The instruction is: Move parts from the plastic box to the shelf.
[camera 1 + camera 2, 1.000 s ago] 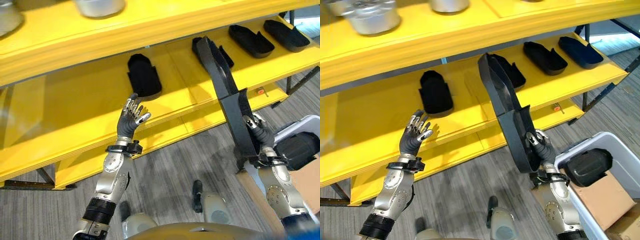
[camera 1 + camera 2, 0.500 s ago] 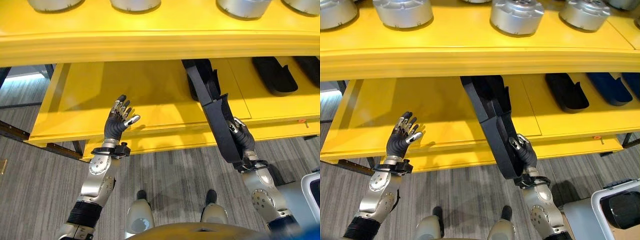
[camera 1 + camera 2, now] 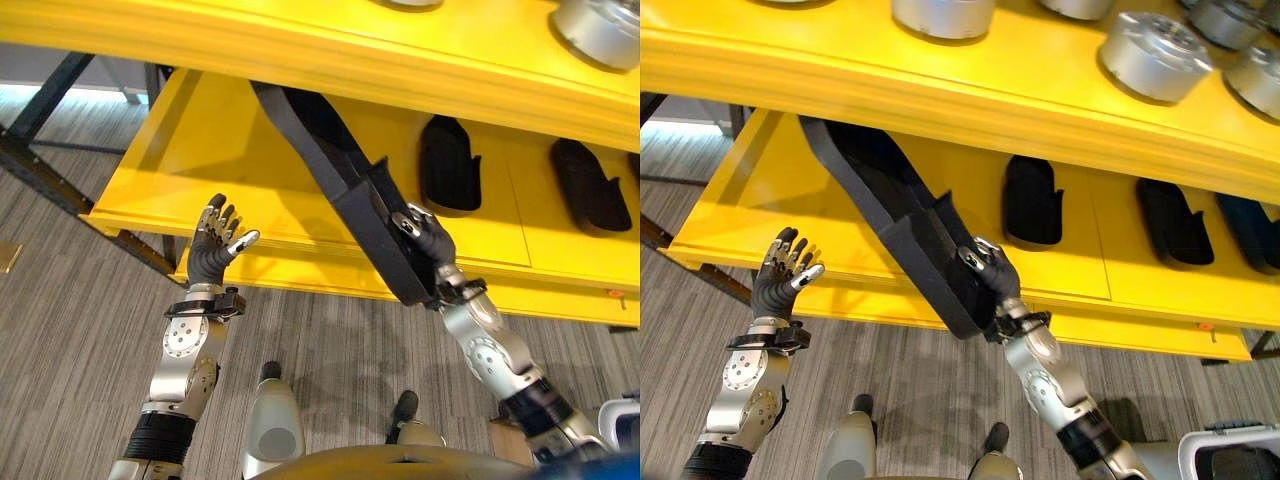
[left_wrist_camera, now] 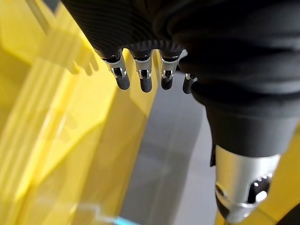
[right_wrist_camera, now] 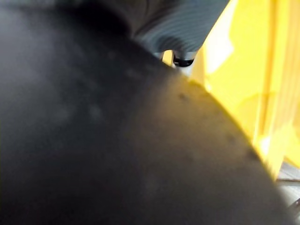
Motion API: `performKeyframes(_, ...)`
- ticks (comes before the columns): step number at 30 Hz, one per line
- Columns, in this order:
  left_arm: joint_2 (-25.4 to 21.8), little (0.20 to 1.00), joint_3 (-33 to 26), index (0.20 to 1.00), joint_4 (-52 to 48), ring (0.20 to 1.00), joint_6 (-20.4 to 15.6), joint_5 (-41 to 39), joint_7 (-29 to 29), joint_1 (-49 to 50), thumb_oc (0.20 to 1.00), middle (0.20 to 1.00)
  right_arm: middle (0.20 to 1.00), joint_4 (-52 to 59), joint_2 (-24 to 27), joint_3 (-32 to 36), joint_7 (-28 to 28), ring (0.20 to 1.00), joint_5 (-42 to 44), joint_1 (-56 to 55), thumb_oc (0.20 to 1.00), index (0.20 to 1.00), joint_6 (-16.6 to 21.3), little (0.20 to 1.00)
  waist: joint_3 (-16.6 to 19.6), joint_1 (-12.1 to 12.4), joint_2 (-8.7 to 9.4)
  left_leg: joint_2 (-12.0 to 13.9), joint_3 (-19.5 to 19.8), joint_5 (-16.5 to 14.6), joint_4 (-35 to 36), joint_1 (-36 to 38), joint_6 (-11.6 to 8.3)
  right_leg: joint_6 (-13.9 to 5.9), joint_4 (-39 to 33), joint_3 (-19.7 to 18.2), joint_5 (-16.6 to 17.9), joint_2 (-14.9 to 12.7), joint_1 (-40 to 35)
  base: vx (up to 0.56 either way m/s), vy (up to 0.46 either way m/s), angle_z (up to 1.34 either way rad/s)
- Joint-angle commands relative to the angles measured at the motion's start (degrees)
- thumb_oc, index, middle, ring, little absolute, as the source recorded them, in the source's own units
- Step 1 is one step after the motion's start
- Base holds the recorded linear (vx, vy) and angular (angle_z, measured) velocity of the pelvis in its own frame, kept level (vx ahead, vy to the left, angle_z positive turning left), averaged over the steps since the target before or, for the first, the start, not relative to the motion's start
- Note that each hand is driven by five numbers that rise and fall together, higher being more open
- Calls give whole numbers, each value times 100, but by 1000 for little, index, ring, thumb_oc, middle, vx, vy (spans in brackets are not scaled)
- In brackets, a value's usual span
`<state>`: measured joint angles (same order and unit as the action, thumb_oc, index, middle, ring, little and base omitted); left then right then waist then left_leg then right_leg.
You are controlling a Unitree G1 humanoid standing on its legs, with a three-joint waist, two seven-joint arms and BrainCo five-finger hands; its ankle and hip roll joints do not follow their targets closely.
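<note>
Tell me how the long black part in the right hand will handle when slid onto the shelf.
The long black part, held by the right hand at one end, keeps its shape: probably stiff. Probably light for its length. It may swing and catch the shelf.

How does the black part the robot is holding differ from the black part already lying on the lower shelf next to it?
The held part is long and tilted, its far end reaching in under the upper shelf, gripped by the right hand. The resting part looks shorter and lies flat on the lower shelf, untouched. Both are black.
</note>
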<state>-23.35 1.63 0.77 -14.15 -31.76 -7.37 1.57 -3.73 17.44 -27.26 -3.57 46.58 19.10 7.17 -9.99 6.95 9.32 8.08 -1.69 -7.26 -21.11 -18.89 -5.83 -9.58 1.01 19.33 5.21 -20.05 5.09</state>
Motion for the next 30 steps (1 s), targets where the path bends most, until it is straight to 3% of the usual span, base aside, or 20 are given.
performKeyframes(1,-339,1000,-77,1000,-486,1000,-235,167,-80,-192,1000,1000,200,331,-191,212,-105,200,203,826,200,200,551,200,-10,137,-55,210,44,421,332,-156,18,-206,236,167,-46,-251,-774,-10,-35,9)
performKeyframes(4,-491,1000,42,1000,-578,1000,-203,59,-92,-270,1000,1000,200,-260,-330,206,-410,200,241,1775,200,200,593,200,-94,376,-53,120,184,415,176,-413,26,-178,273,311,-85,-237,-757,-31,-40,19)
performKeyframes(10,-830,1000,217,1000,-731,1000,-230,-112,-47,-400,1000,1000,200,-1130,-339,429,-900,200,201,3064,200,200,702,200,-407,592,-152,39,332,412,-58,-818,67,-132,535,366,-158,-241,-445,-89,-18,14)
performKeyframes(13,-985,1000,353,1000,-779,1000,-277,-162,-49,-521,1000,1000,200,-1456,-253,562,-1135,200,173,3588,200,200,776,200,-621,632,-307,21,421,397,-213,-1031,90,-82,812,324,-248,-265,-190,-83,2,11)
performKeyframes(14,-1019,1000,387,1000,-783,1000,-286,-184,-64,-543,1000,1000,200,-1543,-215,601,-1224,200,146,3706,200,200,772,200,-648,633,-357,55,457,252,-265,-1022,44,-103,896,263,-382,-233,-172,-30,-2,16)
performKeyframes(15,-1114,1000,529,1000,-820,1000,-326,-271,-21,-587,1000,1000,200,-2002,-99,715,-1372,200,148,4143,200,200,799,200,-790,660,-519,28,506,240,-397,-1208,60,-54,1127,226,-502,-259,26,2,-9,10)
performKeyframes(20,-1222,1000,628,1000,-878,1000,-392,-360,-22,-635,1000,1000,200,-2550,20,806,-1502,200,170,4677,200,200,814,200,-914,669,-681,11,547,234,-509,-1405,79,-18,1360,193,-612,-295,306,-44,25,3)
performKeyframes(25,-1296,1000,811,1000,-954,1000,-512,-447,-52,-663,1000,1000,200,-3873,176,963,-1748,200,333,5413,200,200,858,200,-1105,651,-942,-1,535,222,-712,-1804,114,62,1721,28,-800,-340,790,-23,10,-2)
performKeyframes(30,-1257,1000,893,1000,-963,1000,-570,-490,-92,-732,1000,1000,200,-4468,169,1084,-1823,200,460,5594,200,200,924,200,-1164,635,-1042,-13,514,209,-790,-1932,118,98,1852,-26,-860,-348,982,0,1,-1)
